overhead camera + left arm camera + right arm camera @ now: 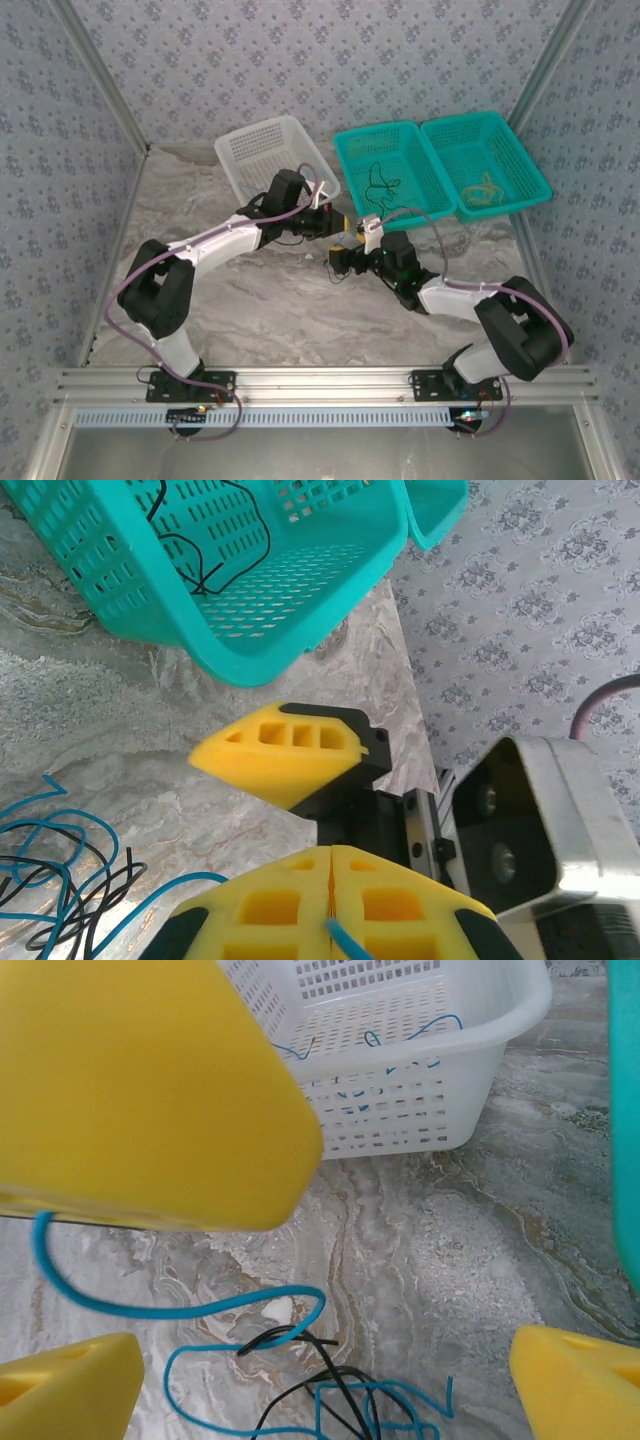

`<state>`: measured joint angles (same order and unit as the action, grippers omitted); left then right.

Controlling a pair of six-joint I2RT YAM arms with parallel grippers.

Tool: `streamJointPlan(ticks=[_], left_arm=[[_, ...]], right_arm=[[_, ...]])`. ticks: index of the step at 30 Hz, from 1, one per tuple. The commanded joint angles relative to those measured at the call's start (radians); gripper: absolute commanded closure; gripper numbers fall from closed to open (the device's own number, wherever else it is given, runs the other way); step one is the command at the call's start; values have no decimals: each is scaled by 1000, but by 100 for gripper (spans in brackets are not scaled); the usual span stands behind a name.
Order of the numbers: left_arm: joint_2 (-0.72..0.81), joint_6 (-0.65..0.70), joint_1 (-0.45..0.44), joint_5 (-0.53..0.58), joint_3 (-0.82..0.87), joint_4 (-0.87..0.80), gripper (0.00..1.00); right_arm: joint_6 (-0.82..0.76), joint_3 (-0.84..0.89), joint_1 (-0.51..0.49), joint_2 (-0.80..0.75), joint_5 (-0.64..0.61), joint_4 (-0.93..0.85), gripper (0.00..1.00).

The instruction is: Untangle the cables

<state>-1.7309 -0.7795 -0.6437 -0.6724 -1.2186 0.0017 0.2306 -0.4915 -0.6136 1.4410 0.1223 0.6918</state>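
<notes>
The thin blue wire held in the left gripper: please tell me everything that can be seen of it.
The thin blue wire looks smooth, flexible and plastic-coated. It is pinched between the shut yellow fingers of the left gripper. From there it bends in a loose open curve, loops back, and joins the knot of blue and black wires on the marble-patterned table.

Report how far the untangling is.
Done: blue wires in the white basket, a black wire in the middle basket, a yellow-tan wire in the rightmost basket. In hand: left claw shut on a blue cable. Left: the blue-and-black tangle on the table.
</notes>
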Motion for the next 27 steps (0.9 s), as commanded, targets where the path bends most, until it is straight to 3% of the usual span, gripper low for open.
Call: streamJointPlan(ticks=[1,9,27], left_arm=[[-12,-4,-8,-29,-44,-4,100],[-15,5,-8,-24,-56,-22,99],[10,17,-8,7,-31,-27,98]], right_arm=[[-40,-50,-13,40,-33,113,4],[-15,-66,-34,96,-112,178,18],[-38,-100,-54,24,-118,-41,83]])
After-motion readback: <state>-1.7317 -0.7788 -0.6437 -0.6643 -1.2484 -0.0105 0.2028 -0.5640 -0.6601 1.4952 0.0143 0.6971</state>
